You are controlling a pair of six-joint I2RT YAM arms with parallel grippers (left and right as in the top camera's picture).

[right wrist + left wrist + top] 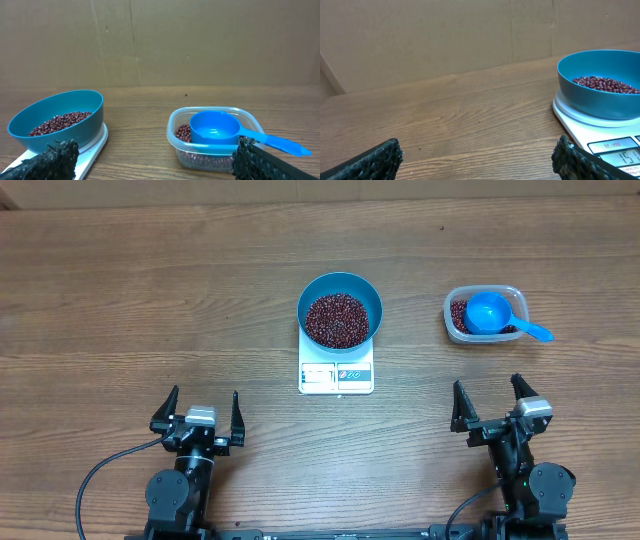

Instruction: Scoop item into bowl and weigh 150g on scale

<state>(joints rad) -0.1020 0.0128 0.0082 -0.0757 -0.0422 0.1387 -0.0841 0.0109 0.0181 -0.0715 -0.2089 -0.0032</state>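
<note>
- the bowl (372,297) sits on the scale (336,377) at mid-desk, with a heap of beans (337,320) inside.
- more beans lie in the clear tub (512,296) to the right of the scale, and the blue scoop (488,313) rests cup-up in that tub.
- the left hand (203,402) and right hand (488,392) both hover near the front edge of the desk (120,300), fingers spread fully wide and holding nothing.
- key relation: the scoop lies straight ahead of the right hand, well apart. its handle (532,331) runs out over the tub's rim to the right and slightly back toward the robot.
- the right hand is clearly nearer the scoop, while the left hand is nearer the scale's left side.
- the scale's display (625,157) is partly hidden in the left wrist view, so i can't tell the reading. whether more beans are needed is unclear.
</note>
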